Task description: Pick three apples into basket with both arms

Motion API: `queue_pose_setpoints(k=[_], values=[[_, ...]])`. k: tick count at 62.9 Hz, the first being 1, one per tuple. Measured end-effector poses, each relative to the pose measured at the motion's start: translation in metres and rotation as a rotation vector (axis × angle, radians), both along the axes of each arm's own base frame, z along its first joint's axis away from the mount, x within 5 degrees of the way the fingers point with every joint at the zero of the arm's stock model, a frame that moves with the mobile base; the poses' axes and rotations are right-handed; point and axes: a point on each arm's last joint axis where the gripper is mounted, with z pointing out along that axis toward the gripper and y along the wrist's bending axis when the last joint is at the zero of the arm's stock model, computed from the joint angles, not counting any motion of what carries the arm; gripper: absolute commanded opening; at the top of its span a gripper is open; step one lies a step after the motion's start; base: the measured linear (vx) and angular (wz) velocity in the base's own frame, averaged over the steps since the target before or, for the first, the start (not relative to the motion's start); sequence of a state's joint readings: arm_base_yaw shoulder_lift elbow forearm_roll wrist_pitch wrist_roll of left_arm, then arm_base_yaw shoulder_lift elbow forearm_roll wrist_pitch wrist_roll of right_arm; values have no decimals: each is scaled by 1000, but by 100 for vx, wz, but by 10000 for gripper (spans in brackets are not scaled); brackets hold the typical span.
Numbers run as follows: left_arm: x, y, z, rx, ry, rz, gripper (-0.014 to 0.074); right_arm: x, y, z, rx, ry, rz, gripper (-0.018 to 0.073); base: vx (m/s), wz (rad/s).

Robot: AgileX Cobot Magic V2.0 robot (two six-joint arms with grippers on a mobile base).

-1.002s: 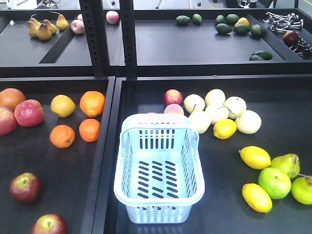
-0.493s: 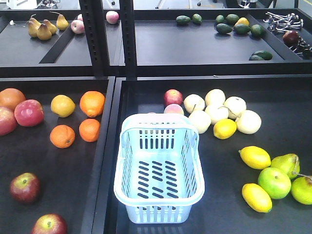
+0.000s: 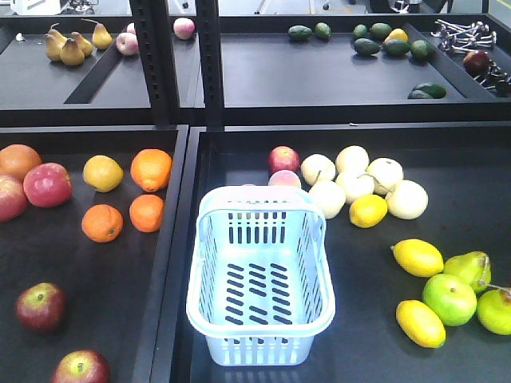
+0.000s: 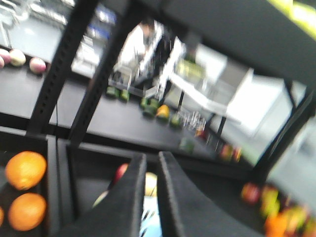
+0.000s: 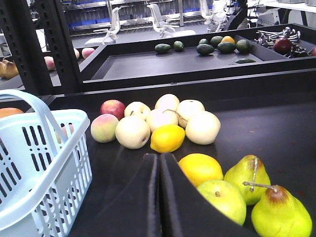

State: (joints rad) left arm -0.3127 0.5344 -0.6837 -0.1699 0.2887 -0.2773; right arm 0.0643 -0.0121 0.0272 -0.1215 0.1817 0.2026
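Note:
The pale blue basket (image 3: 259, 279) stands empty at the left side of the near right tray, and its corner shows at the left of the right wrist view (image 5: 39, 163). Two dark red apples (image 3: 40, 307) (image 3: 80, 369) lie at the front of the left tray. A smaller red apple (image 3: 283, 158) (image 5: 112, 107) sits behind the basket. Neither arm appears in the front view. The left wrist view is blurred; my left gripper (image 4: 152, 157) shows a narrow empty gap and hangs above the trays. My right gripper (image 5: 158, 156) is shut and empty, low over the right tray beside the basket.
Oranges (image 3: 150, 169) and larger red fruits (image 3: 48, 183) fill the left tray. Pale round fruits (image 3: 351, 179), lemons (image 3: 417, 257) and green pears (image 3: 471, 270) lie right of the basket. A raised divider (image 3: 180, 239) separates the trays. Black posts (image 3: 209, 64) stand behind, with upper shelves of fruit.

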Motion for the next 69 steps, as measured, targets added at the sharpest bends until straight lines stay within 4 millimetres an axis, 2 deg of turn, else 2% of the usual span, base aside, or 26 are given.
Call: queue_pose_setpoints(k=[13,18,23,31,39,45,56,69], values=[[55,-33,17,316,109,-138,419,0,0,0,0,0,0,-7,0,0],[82,-48,18,445,165,-197,472,0,0,0,0,0,0,-7,0,0],[106,-62,21,582,215,-280,490,0,0,0,0,0,0,-7,0,0],[147,-91,9,811,308,-501,488,0,0,0,0,0,0,-7,0,0],[187,-117,-12,918,358,-684,488,0,0,0,0,0,0,-7,0,0],[210,-129,-23,968,364,-752,488,0,0,0,0,0,0,-7,0,0],[234,-141,-38,1014,343,-817,488,0,0,0,0,0,0,-7,0,0],[241,-150,-48,1020,288,-906,482,0,0,0,0,0,0,-7,0,0]])
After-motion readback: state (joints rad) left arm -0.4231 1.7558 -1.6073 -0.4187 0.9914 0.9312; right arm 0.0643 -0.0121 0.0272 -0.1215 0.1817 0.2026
